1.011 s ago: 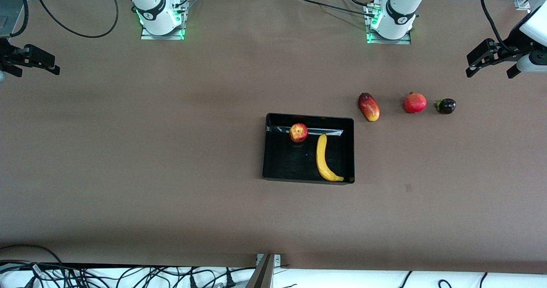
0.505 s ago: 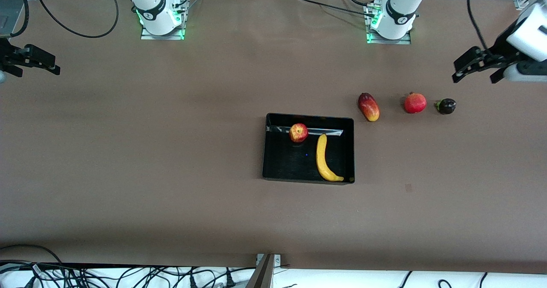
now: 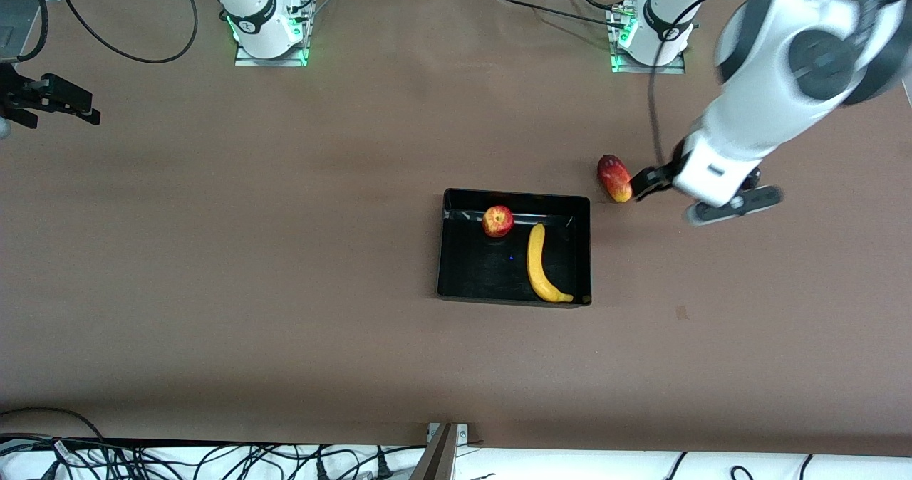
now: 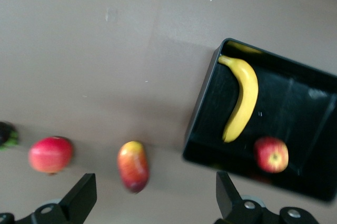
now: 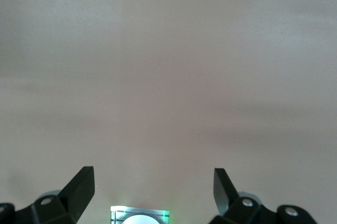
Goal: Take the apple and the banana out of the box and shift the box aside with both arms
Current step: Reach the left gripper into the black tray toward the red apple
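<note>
Black box (image 3: 514, 280) near mid-worktop (image 3: 285, 252), open top up. Inside box: red apple (image 3: 497, 221) with yellow patches, close to the wall farther from the front camera; yellow banana (image 3: 541, 266) beside apple, toward the left arm's end of box, lying lengthwise with one end at the wall nearer the camera. Both fruits seen again in the left wrist view: banana (image 4: 241, 97), apple (image 4: 271, 154), box rim (image 4: 202, 103).

Mango (image 3: 614, 178) on worktop outside box, off the box corner farther from the camera, toward the left arm's end. Pomegranate (image 4: 50, 154) and a dark fruit (image 4: 6, 134) in a row past mango, away from box, shown only in the left wrist view.

Left gripper (image 3: 659, 184) in the air over worktop just beside mango, jaws spread wide, grasping nothing; fingertips (image 4: 81, 195) flanking mango (image 4: 133, 165) in wrist view.

Right gripper (image 3: 71, 110) waiting, well apart from box at the right arm's end of worktop, jaws released, empty; bare worktop under them in the right wrist view.
</note>
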Controlling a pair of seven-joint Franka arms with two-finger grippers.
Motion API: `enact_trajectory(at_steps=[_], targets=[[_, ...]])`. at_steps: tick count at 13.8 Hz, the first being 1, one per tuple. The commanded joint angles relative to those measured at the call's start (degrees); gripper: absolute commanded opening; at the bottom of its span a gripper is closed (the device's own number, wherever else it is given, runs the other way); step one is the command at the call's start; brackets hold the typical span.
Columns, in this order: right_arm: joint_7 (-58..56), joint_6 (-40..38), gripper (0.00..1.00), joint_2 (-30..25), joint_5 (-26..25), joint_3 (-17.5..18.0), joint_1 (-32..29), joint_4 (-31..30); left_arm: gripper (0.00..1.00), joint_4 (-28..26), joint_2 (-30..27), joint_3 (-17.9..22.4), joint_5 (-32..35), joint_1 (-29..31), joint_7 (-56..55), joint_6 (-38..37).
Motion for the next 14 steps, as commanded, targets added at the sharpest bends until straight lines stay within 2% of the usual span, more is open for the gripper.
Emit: enact_trajectory(at_steps=[1, 3, 6, 8, 14], targets=[[-0.29, -0.87, 1.0, 0.0, 0.41, 0.17, -0.1, 0.57, 1.0, 2.01, 8.51, -3.97, 5.0, -1.16, -14.61, 6.93], [-0.29, -0.78, 1.0, 0.0, 0.41, 0.08, -0.1, 0.57, 1.0, 2.53, 13.34, -4.34, 5.46, -4.48, -20.52, 10.29], [-0.29, -0.78, 1.0, 0.0, 0.41, 0.17, -0.1, 0.57, 1.0, 4.11, 19.06, -4.43, 4.93, -6.86, -24.66, 10.39], [-0.29, -0.87, 1.0, -0.09, 0.41, 0.17, -0.1, 0.57, 1.0, 7.35, 22.49, -4.43, 4.67, -8.71, -28.26, 10.39], [-0.38, -0.96, 1.0, -0.09, 0.41, 0.17, -0.1, 0.57, 1.0, 12.28, 26.8, -4.78, 4.31, -11.88, -32.32, 10.48]])
